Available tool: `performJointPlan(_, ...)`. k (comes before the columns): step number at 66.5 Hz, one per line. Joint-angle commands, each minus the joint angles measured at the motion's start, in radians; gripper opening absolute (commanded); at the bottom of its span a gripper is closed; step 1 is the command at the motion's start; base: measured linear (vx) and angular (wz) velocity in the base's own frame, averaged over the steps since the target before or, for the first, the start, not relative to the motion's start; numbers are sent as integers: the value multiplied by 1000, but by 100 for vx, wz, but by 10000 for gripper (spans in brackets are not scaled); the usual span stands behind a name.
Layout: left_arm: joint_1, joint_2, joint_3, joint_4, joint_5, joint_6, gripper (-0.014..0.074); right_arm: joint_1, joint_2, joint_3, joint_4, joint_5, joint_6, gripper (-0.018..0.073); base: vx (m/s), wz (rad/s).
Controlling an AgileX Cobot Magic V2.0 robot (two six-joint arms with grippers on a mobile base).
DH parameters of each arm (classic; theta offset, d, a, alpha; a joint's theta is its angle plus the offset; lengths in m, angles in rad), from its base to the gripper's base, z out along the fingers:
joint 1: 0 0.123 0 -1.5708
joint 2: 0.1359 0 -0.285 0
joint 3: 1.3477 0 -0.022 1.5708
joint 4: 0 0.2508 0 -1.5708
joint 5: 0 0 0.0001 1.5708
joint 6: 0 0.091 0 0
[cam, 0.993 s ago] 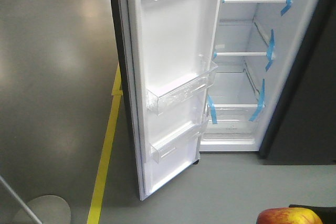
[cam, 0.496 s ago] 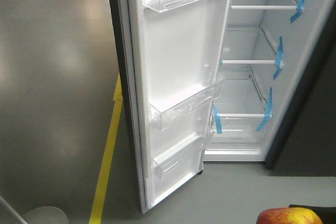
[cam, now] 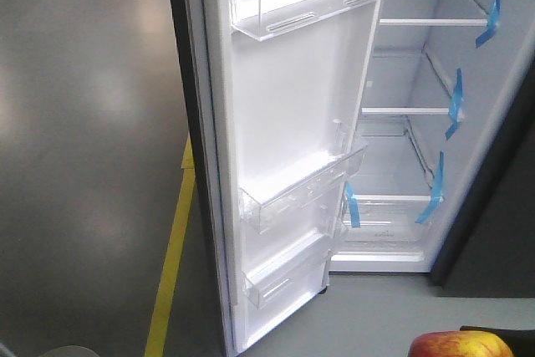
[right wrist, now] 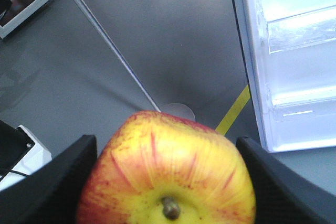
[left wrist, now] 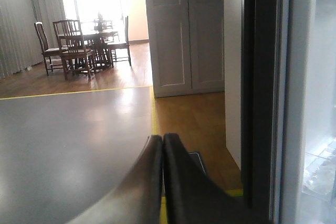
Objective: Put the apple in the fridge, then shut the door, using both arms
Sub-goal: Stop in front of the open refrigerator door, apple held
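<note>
Near right, low: right gripper (right wrist: 166,174) clamps apple (right wrist: 173,150), stem toward wrist camera. Left gripper (left wrist: 162,148) pressed together, empty, left of open door (cam: 284,114); fridge (cam: 401,152) interior far right.

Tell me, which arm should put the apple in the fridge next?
Right. The right end effector grips the apple, with the open fridge ahead. The left end effector is shut and empty beside the door edge, better for closing it.

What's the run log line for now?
right gripper: shut on apple | left gripper: shut | door: open | fridge: no apple inside
</note>
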Motion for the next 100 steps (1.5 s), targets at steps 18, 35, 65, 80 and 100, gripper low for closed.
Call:
performJointPlan(18, -7, -15, -17, -4, -69, -11, -6, -3, 7, -23, 61, -36, -10, 150, 8, 0)
performJointPlan(35, -7, -15, -17, -4, -69, -11, -6, -3, 7, -23, 61, -36, -10, 150, 8, 0)
performJointPlan(65, -7, -15, -17, -4, -69, -11, -6, -3, 7, -23, 61, -36, -10, 150, 7, -1)
performJointPlan(80, -7, -15, -17, -4, -69, -11, -6, -3, 7, -23, 61, -36, -10, 150, 7, -1)
performJointPlan(100, -7, -15, -17, -4, -69, -11, -6, -3, 7, -23, 61, -36, -10, 150, 7, -1)
